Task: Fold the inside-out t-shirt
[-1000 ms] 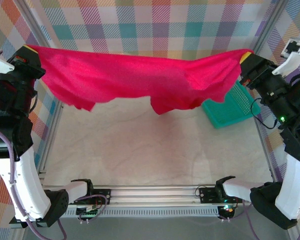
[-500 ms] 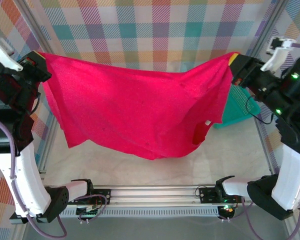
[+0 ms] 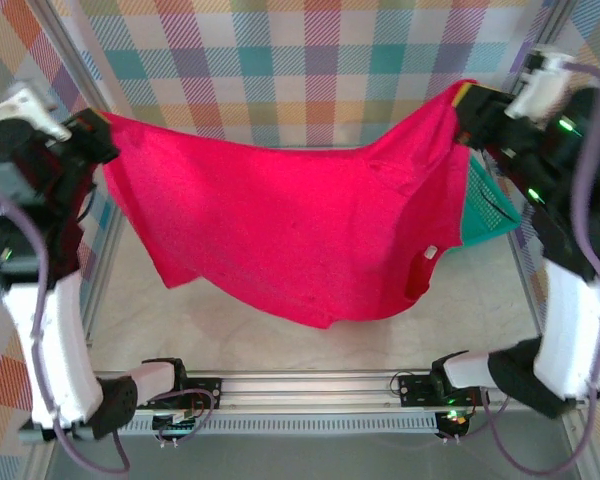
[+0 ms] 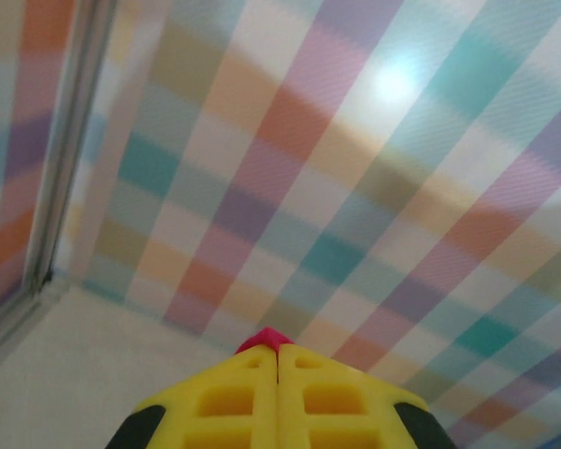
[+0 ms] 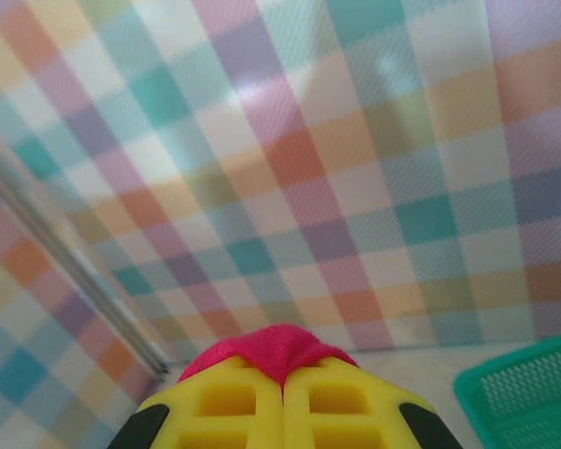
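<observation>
Inside-out t-shirt [image 3: 290,230] hangs up high so it opens out. My left gripper [image 3: 98,128] and right gripper [image 3: 464,100] each pinch one end tight.

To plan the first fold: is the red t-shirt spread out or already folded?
Spread, not folded: the t-shirt hangs stretched between the left gripper and the right gripper.
</observation>
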